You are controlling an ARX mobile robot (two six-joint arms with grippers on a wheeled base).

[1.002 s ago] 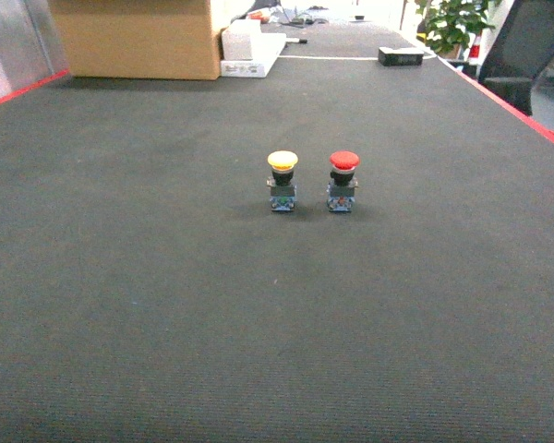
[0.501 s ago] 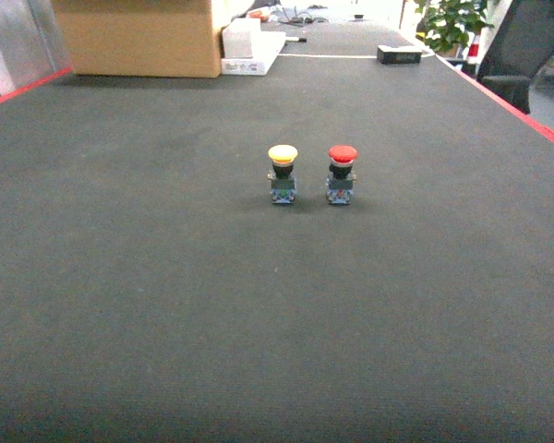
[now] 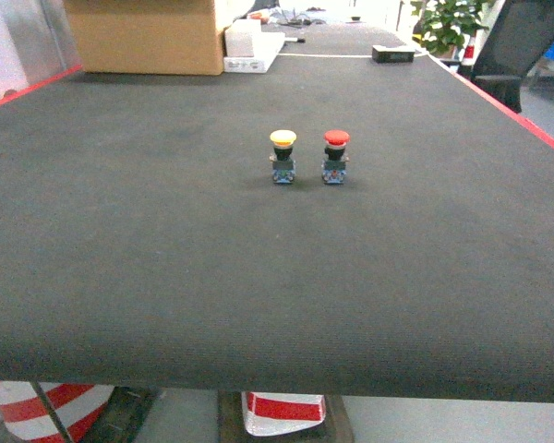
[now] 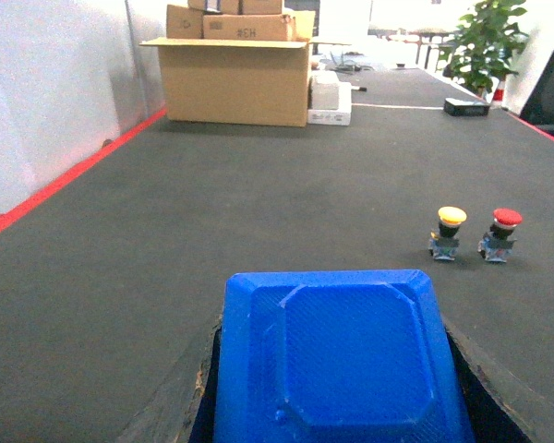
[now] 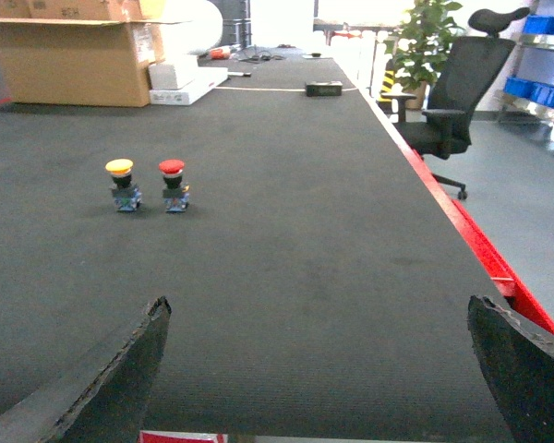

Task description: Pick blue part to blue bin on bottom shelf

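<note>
- In the head view the counter (image 3: 166,277) now shows its near edge, which was out of frame a moment ago, with a red-and-white striped cone (image 3: 42,406) below it.
- The yellow button (image 3: 283,156) and the red button (image 3: 335,156) sit higher and smaller in that view than before; they stand upright, just beside each other, yellow on the left.
- My reading: the buttons have not moved on the counter; the robot's base is backing away from it.
- The left claw (image 4: 337,369) pinches the blue part (image 4: 337,355), a flat-topped blue plastic piece that fills the bottom of the left wrist view, held above the near part of the counter.
- Only the dark edges of that claw's pads show on either side of the part.
- The right claw (image 5: 323,369) is spread wide and carries nothing; its two dark fingertips (image 5: 120,378) frame bare counter.
- Blue bins on a shelf appear at the top right of the right wrist view, far off across the floor beyond the counter.
- For the task this looks like pick done, carry under way: the part is secured and the robot seems to be leaving the counter to find the shelf.
- Far off stand a cardboard box (image 3: 148,37) on the left and an office chair (image 5: 443,101) to the right.
</note>
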